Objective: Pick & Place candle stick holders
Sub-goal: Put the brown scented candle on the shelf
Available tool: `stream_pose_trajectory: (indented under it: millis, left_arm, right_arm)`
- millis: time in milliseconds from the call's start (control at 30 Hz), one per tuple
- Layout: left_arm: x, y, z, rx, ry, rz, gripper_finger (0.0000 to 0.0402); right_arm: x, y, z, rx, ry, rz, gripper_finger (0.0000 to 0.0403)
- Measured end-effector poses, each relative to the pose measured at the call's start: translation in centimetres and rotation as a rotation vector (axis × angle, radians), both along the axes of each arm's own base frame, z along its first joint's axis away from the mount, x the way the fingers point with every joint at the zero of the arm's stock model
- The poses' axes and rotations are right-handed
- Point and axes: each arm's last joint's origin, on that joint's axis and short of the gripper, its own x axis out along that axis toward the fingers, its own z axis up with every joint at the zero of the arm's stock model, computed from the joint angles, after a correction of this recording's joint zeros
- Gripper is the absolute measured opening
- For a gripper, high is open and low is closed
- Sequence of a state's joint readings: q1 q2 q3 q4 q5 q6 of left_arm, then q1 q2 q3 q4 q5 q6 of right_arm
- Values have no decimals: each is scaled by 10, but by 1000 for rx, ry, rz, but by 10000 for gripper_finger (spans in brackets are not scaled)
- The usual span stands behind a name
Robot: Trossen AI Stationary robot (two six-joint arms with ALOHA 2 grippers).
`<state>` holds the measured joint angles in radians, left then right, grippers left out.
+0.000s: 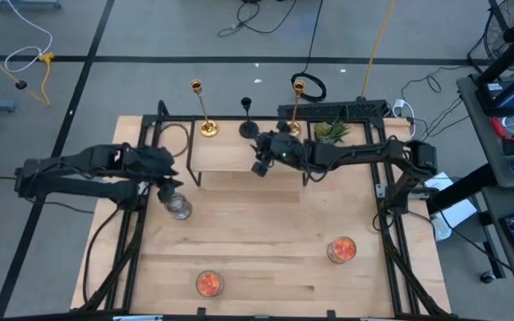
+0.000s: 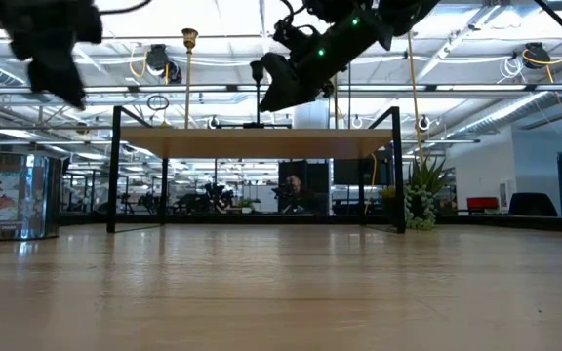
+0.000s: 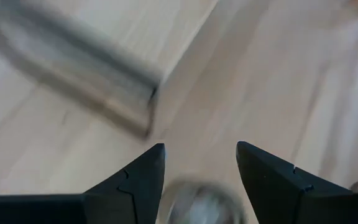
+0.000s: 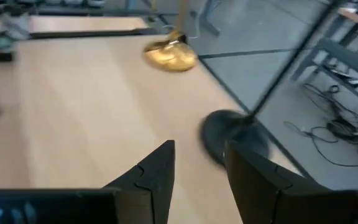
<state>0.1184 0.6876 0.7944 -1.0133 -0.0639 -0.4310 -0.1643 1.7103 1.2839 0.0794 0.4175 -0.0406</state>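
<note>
Two gold candlestick holders (image 1: 205,109) (image 1: 295,107) and a shorter black one (image 1: 248,123) stand on their round bases along the far edge of a raised wooden shelf (image 1: 230,159). My right gripper (image 1: 260,167) hovers open above the shelf, just short of the black holder's base (image 4: 229,138). The left gold holder's base (image 4: 171,57) lies farther off. My left gripper (image 1: 169,185) is open and empty above a clear glass jar (image 1: 178,209), whose rim shows between its fingers (image 3: 204,205).
A small green plant (image 1: 331,131) stands at the shelf's far right. Two glass jars with orange candles (image 1: 342,250) (image 1: 208,283) stand on the near part of the table. The shelf's black frame legs (image 2: 115,166) (image 2: 398,166) rise from the table.
</note>
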Motion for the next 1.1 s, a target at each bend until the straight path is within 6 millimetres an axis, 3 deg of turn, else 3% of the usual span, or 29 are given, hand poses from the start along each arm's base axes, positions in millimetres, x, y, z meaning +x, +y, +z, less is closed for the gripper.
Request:
stream_pose_trajectory:
  millis: [300, 533, 767, 1100]
  left_arm:
    - [-6, -13, -19, -98, 300, 221, 207]
    - [6, -26, -30, -109, 390, 229, 207]
    - [10, -38, -56, -148, 484, 252, 204]
    - [12, -40, -59, -139, 470, 307, 141]
  right_arm:
    - [5, 34, 2, -8, -4, 93, 134]
    - [6, 55, 2, -8, -5, 147, 134]
    - [7, 68, 2, -8, -5, 180, 131]
    - [7, 77, 2, 1, -18, 201, 130]
